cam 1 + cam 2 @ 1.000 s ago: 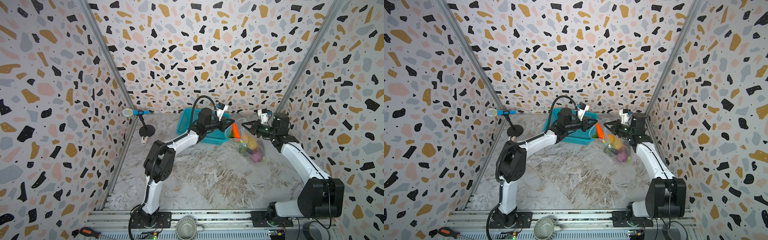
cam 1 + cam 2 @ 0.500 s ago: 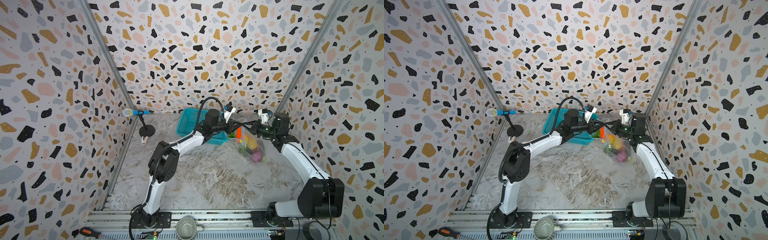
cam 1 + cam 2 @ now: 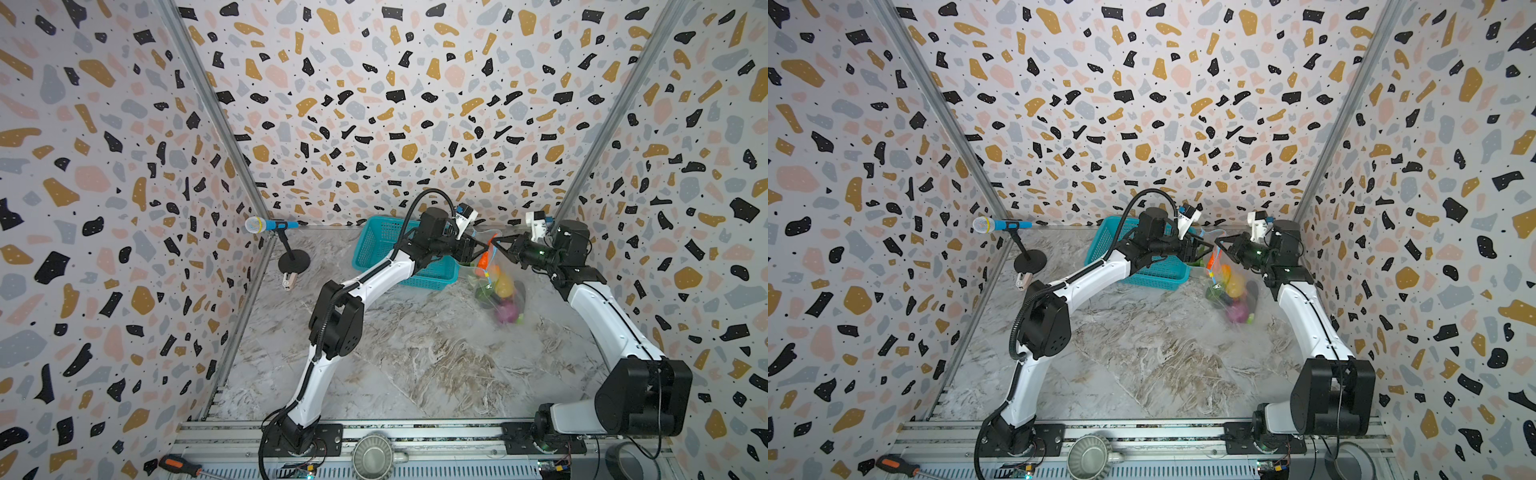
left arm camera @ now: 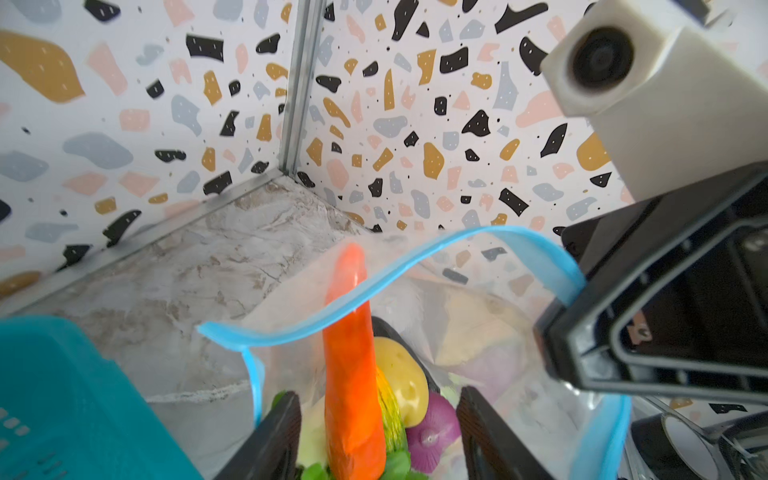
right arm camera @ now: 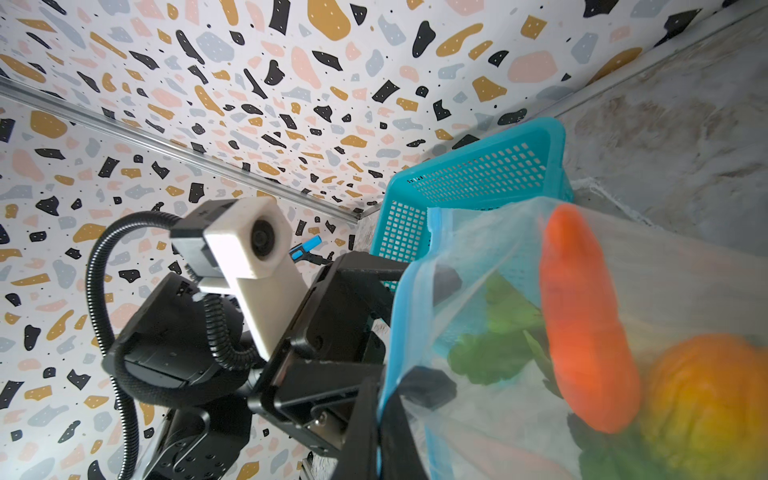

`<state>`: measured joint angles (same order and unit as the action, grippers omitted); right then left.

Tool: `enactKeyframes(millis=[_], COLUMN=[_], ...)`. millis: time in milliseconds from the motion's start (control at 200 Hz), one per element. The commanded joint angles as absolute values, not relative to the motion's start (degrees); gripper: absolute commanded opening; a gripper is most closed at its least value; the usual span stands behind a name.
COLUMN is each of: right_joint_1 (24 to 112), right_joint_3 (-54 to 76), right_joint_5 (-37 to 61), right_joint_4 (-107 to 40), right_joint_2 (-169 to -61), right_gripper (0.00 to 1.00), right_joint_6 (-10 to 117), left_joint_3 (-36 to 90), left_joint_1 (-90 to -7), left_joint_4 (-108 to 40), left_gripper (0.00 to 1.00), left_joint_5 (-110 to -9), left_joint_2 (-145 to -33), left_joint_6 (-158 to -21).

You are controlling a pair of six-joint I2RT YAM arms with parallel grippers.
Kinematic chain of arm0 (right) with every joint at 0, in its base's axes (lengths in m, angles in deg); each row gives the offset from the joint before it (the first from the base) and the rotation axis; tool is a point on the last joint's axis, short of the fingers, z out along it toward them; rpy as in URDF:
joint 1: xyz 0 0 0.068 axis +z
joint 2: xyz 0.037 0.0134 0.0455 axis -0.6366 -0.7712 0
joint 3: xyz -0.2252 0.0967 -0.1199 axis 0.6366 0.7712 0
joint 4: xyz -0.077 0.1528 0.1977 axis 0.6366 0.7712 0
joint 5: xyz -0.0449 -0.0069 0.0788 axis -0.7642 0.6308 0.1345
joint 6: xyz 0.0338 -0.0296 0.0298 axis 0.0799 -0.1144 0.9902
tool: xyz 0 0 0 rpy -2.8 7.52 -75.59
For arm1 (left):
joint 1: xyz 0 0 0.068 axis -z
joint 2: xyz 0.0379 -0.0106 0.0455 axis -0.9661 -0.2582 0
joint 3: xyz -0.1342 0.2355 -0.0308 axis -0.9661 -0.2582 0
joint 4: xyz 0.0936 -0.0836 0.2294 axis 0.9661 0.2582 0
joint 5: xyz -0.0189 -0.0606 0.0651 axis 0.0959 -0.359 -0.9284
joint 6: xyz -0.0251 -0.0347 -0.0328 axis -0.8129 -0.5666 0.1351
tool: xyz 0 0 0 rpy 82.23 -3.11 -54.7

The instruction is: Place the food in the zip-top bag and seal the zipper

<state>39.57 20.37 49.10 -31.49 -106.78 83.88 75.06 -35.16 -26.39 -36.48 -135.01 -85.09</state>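
The clear zip-top bag (image 3: 500,291) hangs at the back right with its mouth up, holding food. My right gripper (image 5: 384,415) is shut on its light blue zipper (image 5: 403,316) and keeps that edge lifted. My left gripper (image 4: 376,407) is open inside the bag's mouth. The orange carrot (image 4: 351,374) stands upright between its fingers (image 4: 282,419) with a gap on each side, its tip above the zipper (image 4: 374,286). Beside it lie a yellow potato (image 4: 403,382), a purple onion (image 4: 430,440) and green leaves (image 5: 494,345). In both top views the two grippers (image 3: 482,251) (image 3: 1219,243) meet at the bag.
A teal mesh basket (image 3: 382,245) stands just left of the bag, under my left forearm. A microphone on a stand (image 3: 270,225) is at the back left by the wall. A screwdriver (image 3: 178,464) lies on the front rail. The back corner walls are close behind the bag.
My left gripper moved a little to the right at the bag's mouth carrying the carrot, then opened and let it go into the bag. The right gripper kept its hold.
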Motion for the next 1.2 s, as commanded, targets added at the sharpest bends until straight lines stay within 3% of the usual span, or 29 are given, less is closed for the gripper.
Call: enactKeyframes(millis=[0, 235, 531, 716, 951, 1196], right_joint_1=[39.6, 39.5, 39.4, 39.5, 40.0, 41.3], right_joint_3=[17.0, 17.7, 19.8, 22.3, 22.6, 22.6], right_joint_5=[50.3, 50.0, 50.0, 50.4, 50.8, 50.5], right_joint_4=[-32.7, -33.1, -33.2, -34.5, -35.4, -36.1], right_joint_2=[-105.8, -105.3, -104.4, -104.2, -105.0, -105.7], right_gripper=[0.01, 0.02, 0.01, 0.02, 0.01, 0.02], right_joint_6=[84.0, 84.0, 83.2, 83.3, 83.7, 84.3], left_joint_3=[79.5, 57.0, 34.6, 23.9, 17.8, 22.0], left_joint_1=[-35.5, -38.1, -40.7, -42.6, -43.1, -44.2], left_joint_4=[-21.5, -37.0, -34.8, -34.5, -36.0, -38.2], left_gripper=[0.69, 0.95, 1.00, 1.00, 1.00, 1.00], left_joint_5=[-37.7, -42.0, -52.6, -52.7, -49.2, -43.0], left_joint_2=[-134.2, -118.8, -103.6, -99.7, -100.6, -108.8], left_joint_6=[-83.7, -89.3, -93.3, -99.0, -102.3, -103.4])
